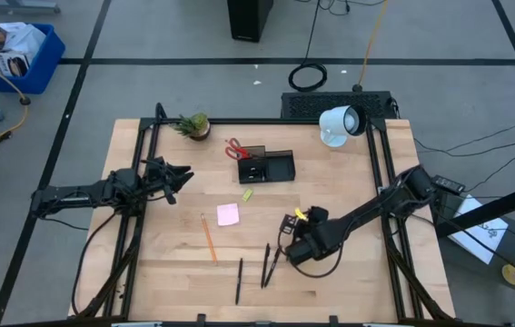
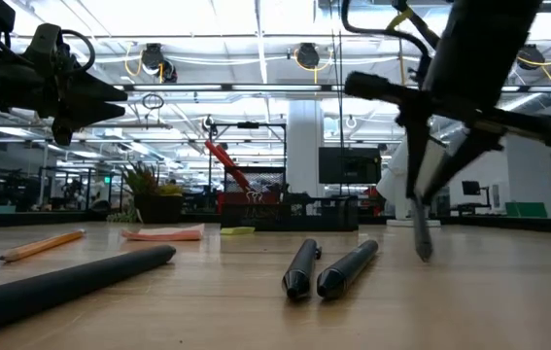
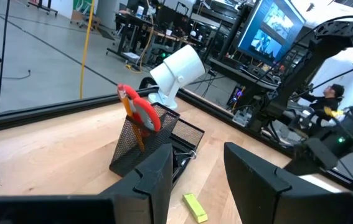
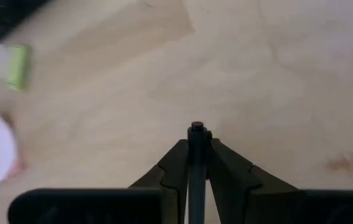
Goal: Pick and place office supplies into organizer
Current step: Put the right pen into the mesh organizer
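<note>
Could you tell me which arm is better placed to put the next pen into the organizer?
The right: its claw is already shut on a pen, lifted off the table. The left claw hangs open and empty beside the organizer.

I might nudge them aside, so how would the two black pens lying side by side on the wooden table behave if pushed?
The two black pens look round-barrelled, so they would probably roll across the flat wooden table. They seem stiff and light, and since they lie close together, pushing one would likely shift both.

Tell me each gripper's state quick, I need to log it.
Left gripper: open, empty.
Right gripper: shut on a black pen.
</note>
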`<state>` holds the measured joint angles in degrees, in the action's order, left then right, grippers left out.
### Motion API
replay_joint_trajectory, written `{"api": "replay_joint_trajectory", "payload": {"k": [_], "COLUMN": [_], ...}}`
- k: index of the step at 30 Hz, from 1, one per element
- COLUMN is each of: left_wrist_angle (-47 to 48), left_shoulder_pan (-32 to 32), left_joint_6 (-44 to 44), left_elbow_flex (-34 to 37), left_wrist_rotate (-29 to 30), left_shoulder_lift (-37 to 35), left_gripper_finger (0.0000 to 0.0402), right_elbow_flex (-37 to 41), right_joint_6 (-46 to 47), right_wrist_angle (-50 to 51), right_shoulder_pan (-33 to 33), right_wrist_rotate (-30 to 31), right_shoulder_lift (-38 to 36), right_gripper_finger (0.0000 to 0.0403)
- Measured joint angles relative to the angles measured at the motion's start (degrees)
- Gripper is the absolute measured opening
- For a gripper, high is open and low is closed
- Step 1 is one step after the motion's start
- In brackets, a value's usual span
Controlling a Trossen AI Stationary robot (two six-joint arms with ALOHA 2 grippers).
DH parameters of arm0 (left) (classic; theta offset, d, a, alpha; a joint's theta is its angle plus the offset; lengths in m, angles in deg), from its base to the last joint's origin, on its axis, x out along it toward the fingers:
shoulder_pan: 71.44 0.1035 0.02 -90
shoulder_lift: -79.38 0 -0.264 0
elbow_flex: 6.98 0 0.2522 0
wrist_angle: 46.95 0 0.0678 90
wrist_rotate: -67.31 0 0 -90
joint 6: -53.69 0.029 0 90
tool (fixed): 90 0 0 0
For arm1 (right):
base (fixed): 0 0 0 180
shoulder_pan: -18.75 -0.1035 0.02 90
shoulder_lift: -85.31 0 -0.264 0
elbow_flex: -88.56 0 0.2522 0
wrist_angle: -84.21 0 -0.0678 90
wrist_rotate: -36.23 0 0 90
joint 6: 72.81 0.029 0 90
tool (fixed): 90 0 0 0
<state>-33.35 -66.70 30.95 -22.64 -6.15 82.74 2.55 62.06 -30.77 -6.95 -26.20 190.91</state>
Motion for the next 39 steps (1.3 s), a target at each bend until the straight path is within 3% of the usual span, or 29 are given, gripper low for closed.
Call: {"api": "replay_joint_trajectory", "payload": {"k": [6, 16, 29, 39], "left_wrist_angle": [0.0, 0.0, 0.0, 0.0], "left_shoulder_pan": [0.0, 0.0, 0.0, 0.0], "left_joint_6": [0.0, 0.0, 0.0, 0.0], "left_elbow_flex": [0.0, 0.0, 0.0, 0.0], "left_wrist_rotate": [0.0, 0.0, 0.0, 0.0], "left_shoulder_lift": [0.0, 0.0, 0.0, 0.0], "left_gripper_finger": [0.0147, 0.0147, 0.0147, 0.0147], "right_elbow_flex": [0.0, -0.1, -0.1, -0.1], "right_joint_6": [-6.3, -20.3, -48.7, -75.2], "right_wrist_angle": [-0.3, -3.9, -18.7, -36.8], "right_shoulder_pan": [1.6, 4.1, 9.6, 15.1], "right_wrist_rotate": [2.8, 15.8, 27.7, 31.2], "right_shoulder_lift": [-3.0, -6.0, -6.9, -6.9], "right_gripper_finger": [0.0049, 0.0049, 0.0049, 0.0050]}}
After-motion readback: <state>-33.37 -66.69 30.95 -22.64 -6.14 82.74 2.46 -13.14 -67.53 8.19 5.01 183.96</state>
